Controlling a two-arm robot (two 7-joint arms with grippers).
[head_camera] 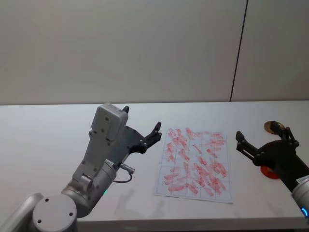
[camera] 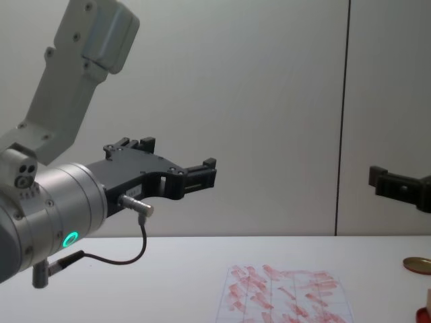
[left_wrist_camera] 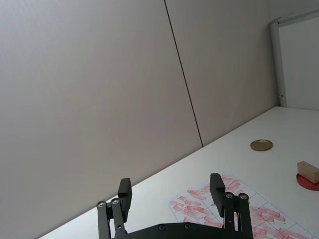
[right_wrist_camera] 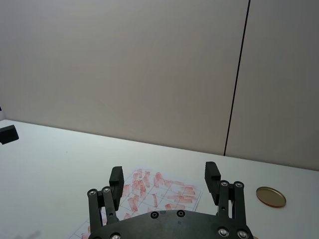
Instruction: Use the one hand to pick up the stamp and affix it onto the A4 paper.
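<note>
Task not started yet, by my read. The stamp is sitting untouched on a red round base twd the right end of the tabletop, w/ a gold disc lying beyond it, nearer the far edge. The A4 paper is lying flat by the near edge, right of centre, showing rows of red marks. The right tool is hovering up over the base area, fingers spread, gripping nothing. The left tool is hanging beside the paper's left edge, likewise spread & empty. Left to do: grasp, lift, carry over, press onto the sheet, i.e. everything.
</note>
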